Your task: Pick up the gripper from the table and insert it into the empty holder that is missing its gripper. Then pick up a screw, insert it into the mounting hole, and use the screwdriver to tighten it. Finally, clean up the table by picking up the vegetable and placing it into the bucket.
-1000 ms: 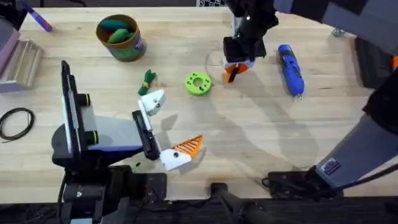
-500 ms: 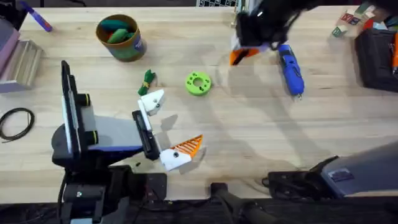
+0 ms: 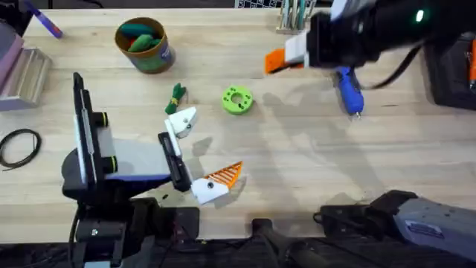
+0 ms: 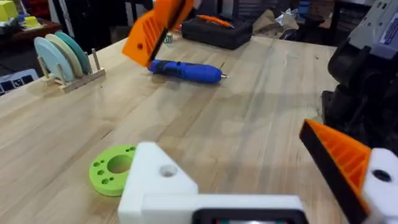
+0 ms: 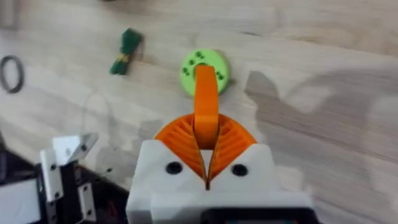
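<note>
Above the far side of the bench [image 3: 312, 171], the right tool [image 5: 206, 134] hung in the air with its ribbed orange pads pressed onto the orange gripper [image 5: 206, 102], pinching it by one end. The piece stuck out past the pads, its long axis in line with the fingers; from overhead it [image 3: 275, 61] pointed toward the left side of the bench, roughly level. Below it lay the lime ring [image 3: 237, 100], and the blue screwdriver [image 3: 347, 83] rested on the bench just under the arm.

The left tool [image 4: 261, 180] sat low near the front edge with its fingers spread wide, one carrying an orange pad, the other being the bare white holder [image 3: 181, 120] that lacked its piece. The toy vegetable [image 3: 176, 95] lay just beside that holder, and the bucket [image 3: 143, 45] stood a short way behind it, near the back edge.

The grip was on a small end only, so the piece could twist or slip during the carry. If it arrived tilted against the holder, it would likely jam or pop out. A low approach could also knock the ring or the vegetable.
</note>
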### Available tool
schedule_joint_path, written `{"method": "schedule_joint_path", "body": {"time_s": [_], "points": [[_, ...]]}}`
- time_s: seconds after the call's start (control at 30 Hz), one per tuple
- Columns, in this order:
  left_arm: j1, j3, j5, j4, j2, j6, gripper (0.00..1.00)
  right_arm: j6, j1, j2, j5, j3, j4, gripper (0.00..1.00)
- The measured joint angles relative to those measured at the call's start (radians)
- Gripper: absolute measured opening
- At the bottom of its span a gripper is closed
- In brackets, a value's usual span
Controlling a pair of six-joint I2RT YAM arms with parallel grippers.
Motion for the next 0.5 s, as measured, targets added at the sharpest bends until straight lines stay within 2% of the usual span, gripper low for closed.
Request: {"method": "schedule_joint_path", "body": {"time_s": [0.2, 0.5], "points": [[0.0, 0.0, 0.0, 0.0, 0.0, 0.0, 0.986, 0.007, 0.0, -0.101, -0.25, -0.212, 0.236, 0.009], [0.0, 0.0, 0.003, 0.0, 0.0, 0.0, 0.986, 0.062, 0.0, -0.126, -0.695, -0.374, 0.594, 0.009]]}}
